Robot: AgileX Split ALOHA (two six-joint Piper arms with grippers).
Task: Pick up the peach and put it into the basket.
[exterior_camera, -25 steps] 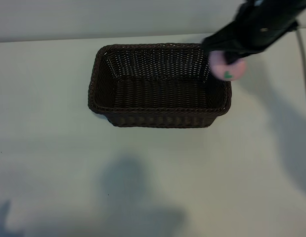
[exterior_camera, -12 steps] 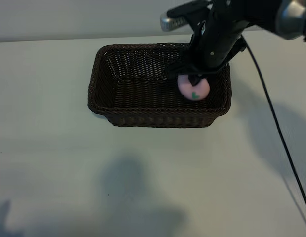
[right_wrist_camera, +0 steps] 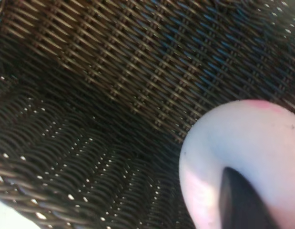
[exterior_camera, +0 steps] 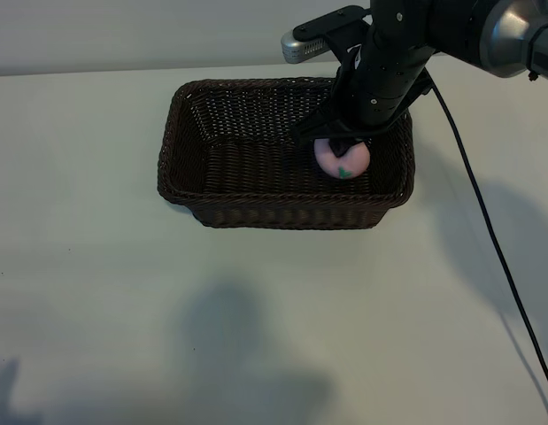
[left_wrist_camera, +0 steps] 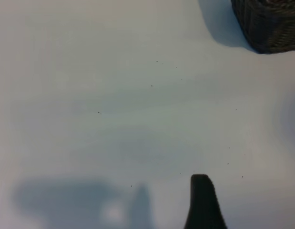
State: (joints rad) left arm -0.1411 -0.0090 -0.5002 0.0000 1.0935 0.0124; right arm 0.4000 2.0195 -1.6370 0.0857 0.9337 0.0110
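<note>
Pale tabletop (exterior_camera: pixel 96 292) bears the basket (exterior_camera: pixel 181 133); inside, right claw (exterior_camera: pixel 341 146) seemingly clamps the unlabelled peach (exterior_camera: pixel 343 161).

Peach (exterior_camera: pixel 342 158) lower, inside basket (exterior_camera: pixel 181 133).

Light is soft and even over the pale table (exterior_camera: pixel 96 292), which carries broad, blurry-edged grey shadows along its near edge and at the right. The basket (exterior_camera: pixel 282 212) interior is dark, its weave still legible. The left wrist view is hazy and low in contrast. In the right wrist view the peach (right_wrist_camera: pixel 247 143) is close, out of focus and washed pale.
</note>
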